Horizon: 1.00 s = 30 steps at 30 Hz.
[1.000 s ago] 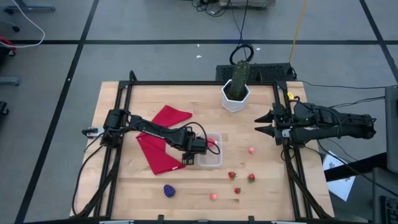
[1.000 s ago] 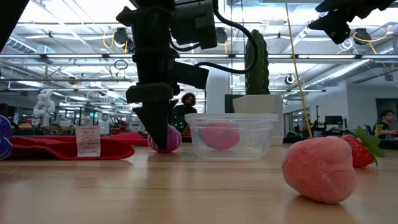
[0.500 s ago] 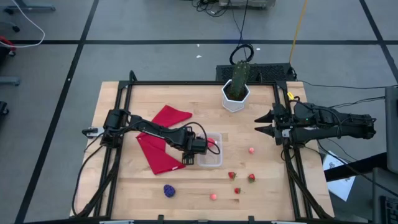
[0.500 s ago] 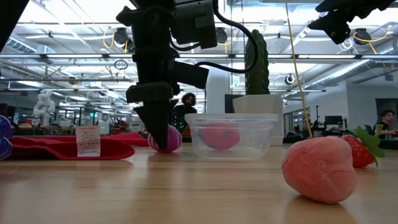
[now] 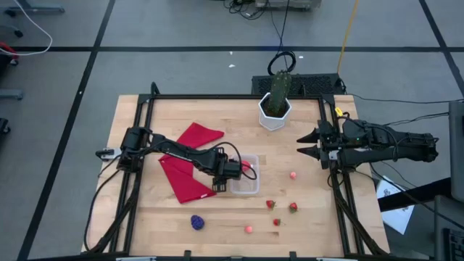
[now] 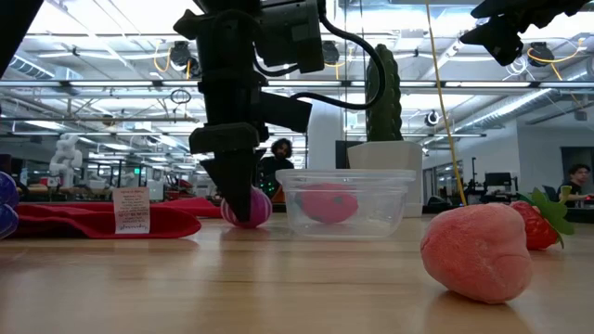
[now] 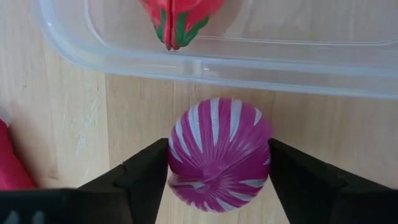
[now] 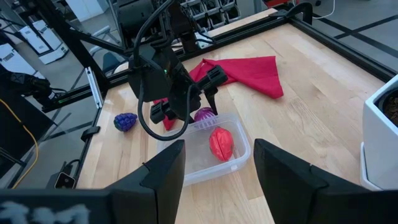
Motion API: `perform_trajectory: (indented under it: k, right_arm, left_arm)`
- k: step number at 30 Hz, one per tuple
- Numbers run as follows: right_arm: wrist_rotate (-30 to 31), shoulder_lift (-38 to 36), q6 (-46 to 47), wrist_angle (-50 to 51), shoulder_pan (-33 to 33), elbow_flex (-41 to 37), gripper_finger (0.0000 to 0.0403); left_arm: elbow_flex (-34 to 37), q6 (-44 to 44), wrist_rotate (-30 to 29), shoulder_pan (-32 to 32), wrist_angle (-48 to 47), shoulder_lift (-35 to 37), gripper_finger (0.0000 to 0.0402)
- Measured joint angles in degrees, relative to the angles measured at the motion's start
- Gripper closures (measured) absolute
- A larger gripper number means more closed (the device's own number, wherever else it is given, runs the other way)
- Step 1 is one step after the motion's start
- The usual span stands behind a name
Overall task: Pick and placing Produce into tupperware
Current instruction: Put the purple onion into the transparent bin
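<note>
Left claw (image 7: 219,163) had both fingers pressed on the small round purple-and-white striped toy vegetable (image 7: 219,155), resting on the wooden surface (image 7: 74,124) just beside the clear rectangular plastic tupperware (image 7: 249,65). It looked light, rigid, smooth, likely to slip; gripping across the widest part suited. Tupperware held one red toy fruit (image 7: 180,18). Right claw (image 5: 308,143) waited half-open, empty.

Robotics lab, open-plan, industrial.

Wooden table (image 5: 290,138) boxed in a black metal frame (image 5: 145,159), standing on grey floor crossed with black tape lines (image 5: 94,58); cables (image 5: 279,29) trailing off behind the table. Beyond the table: glass partitions, exposed ceiling trusses (image 6: 111,88), monitors (image 6: 492,179), a white humanoid robot (image 6: 67,153), people at desks (image 6: 575,176).
</note>
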<state>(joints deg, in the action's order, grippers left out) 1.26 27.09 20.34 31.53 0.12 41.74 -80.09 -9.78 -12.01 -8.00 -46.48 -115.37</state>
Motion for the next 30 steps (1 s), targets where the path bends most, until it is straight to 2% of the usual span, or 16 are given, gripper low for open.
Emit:
perform_trajectory:
  k: [11, 25, 30]
  right_arm:
    - [0.0, 0.0, 0.0, 0.0, 0.0, 0.0, 0.0218]
    - [0.0, 0.0, 0.0, 0.0, 0.0, 0.0, 0.0218]
    - [0.0, 0.0, 0.0, 0.0, 0.0, 0.0, 0.0218]
  left_arm:
    - [0.0, -0.8, 0.0, 0.0, -0.4, 1.7, 0.0139]
    - [0.0, -3.8, -0.4, 0.0, -2.0, 17.1, 0.0135]
    - [0.0, -5.3, -0.5, -0.9, 1.2, 19.9, 0.0133]
